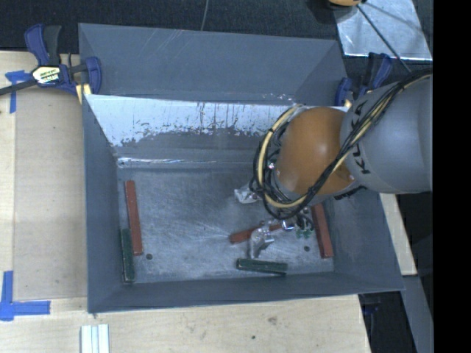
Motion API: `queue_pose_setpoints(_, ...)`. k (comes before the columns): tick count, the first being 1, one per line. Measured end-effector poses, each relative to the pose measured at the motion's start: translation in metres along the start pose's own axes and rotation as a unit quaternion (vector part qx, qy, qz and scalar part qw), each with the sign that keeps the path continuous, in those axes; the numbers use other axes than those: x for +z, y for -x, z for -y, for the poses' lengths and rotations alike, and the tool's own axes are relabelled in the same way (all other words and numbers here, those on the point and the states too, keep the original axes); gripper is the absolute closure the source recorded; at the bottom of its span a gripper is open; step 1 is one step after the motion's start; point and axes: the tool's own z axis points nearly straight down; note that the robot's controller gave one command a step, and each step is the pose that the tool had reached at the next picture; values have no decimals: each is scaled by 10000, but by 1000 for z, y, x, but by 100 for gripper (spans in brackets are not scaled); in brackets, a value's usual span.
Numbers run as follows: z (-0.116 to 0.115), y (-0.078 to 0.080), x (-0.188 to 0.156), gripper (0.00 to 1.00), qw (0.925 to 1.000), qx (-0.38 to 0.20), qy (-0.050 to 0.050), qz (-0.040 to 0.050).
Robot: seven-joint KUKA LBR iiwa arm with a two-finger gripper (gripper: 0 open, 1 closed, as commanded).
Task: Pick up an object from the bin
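My gripper [260,241] hangs low over the bin floor, right of centre and toward the front, below the arm's orange cover. A short red-brown stick [241,235] lies on the floor, its right end touching or passing under the gripper. Just in front of the gripper lies a dark green stick [261,267], flat and nearly parallel to the front wall. A small crumpled silvery piece [244,195] sits to the gripper's rear left. A red stick [322,232] lies along the right wall, partly hidden by the arm.
At the left wall a long red-brown stick [132,208] lies lengthwise, and a dark green stick [126,256] sits in the front left corner. The arm and its cables hide the rear right of the floor.
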Motion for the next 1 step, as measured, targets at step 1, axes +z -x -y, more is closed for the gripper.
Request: queue_pose_setpoints(1, 3, -2, -7, 100, 9964, 832, 7, 138)
